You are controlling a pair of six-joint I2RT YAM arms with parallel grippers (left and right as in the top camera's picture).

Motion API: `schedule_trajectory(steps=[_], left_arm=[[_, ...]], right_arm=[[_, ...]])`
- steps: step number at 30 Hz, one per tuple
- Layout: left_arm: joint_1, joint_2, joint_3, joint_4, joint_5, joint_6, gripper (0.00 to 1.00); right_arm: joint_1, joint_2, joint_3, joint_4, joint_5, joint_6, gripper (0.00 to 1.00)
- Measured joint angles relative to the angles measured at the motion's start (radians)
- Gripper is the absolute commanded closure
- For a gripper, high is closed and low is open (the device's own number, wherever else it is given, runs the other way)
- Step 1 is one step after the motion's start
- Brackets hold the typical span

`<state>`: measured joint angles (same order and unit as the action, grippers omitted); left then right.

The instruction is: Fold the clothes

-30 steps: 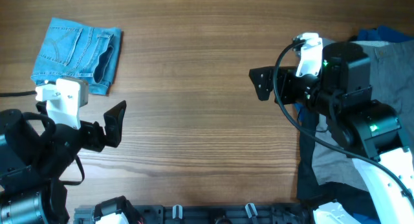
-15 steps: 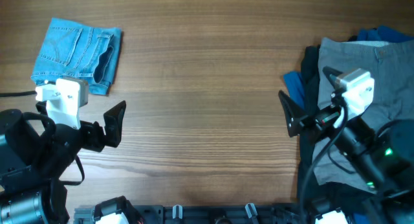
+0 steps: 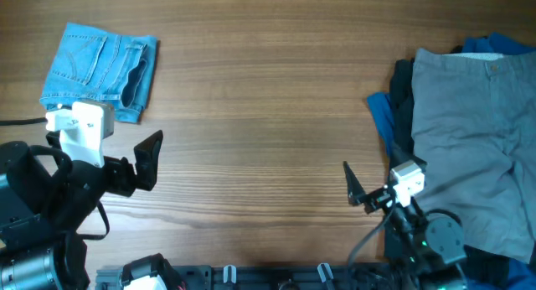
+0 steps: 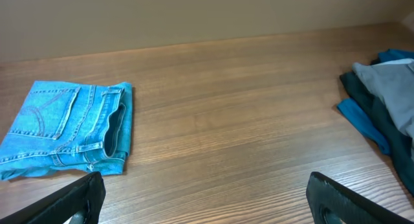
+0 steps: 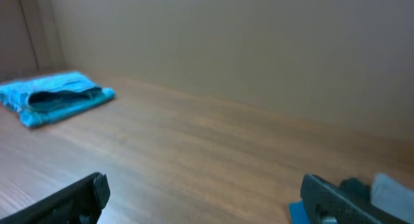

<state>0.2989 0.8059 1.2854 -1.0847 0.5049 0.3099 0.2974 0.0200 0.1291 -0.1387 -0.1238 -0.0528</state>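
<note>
At your far left, the jeans (image 3: 99, 70) are already folded into a compact packet and lie on the table (image 3: 268, 89) near its back corner. I'd count that piece as finished. They are light-blue denim with a back pocket facing up and the stitched seams showing. The folded layers are open along the right edge, and the lower edge is a little uneven.

Your left gripper (image 4: 207, 199) hangs just in front of them with its fingers spread wide and nothing between them. The middle of the table is bare wood.

Your right gripper (image 5: 207, 199) is also spread and empty, well above the table beside the pile (image 3: 452, 156).

That pile at the right is what's left. A grey garment (image 3: 477, 131) lies loosely spread on top. A black garment (image 3: 405, 93) and a bright-blue garment (image 3: 381, 114) poke out at its left edge, and none of them is folded.
</note>
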Motion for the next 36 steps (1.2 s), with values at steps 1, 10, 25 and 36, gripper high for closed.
schedule_trajectory(steps=[1, 10, 25, 36], left_arm=[[0.000, 0.000, 0.000, 0.000, 0.000, 0.000, 0.00], [0.000, 0.000, 0.000, 0.000, 0.000, 0.000, 0.00], [0.000, 0.000, 0.000, 0.000, 0.000, 0.000, 0.00], [-0.082, -0.051, -0.018, 0.037, -0.008, 0.000, 0.00]], right_arm=[[0.000, -0.001, -0.043, 0.064, 0.002, 0.017, 0.00], [0.000, -0.004, -0.123, 0.140, 0.013, 0.112, 0.00], [0.000, -0.005, -0.123, 0.140, 0.014, 0.117, 0.00], [0.000, -0.005, -0.123, 0.140, 0.014, 0.117, 0.00]])
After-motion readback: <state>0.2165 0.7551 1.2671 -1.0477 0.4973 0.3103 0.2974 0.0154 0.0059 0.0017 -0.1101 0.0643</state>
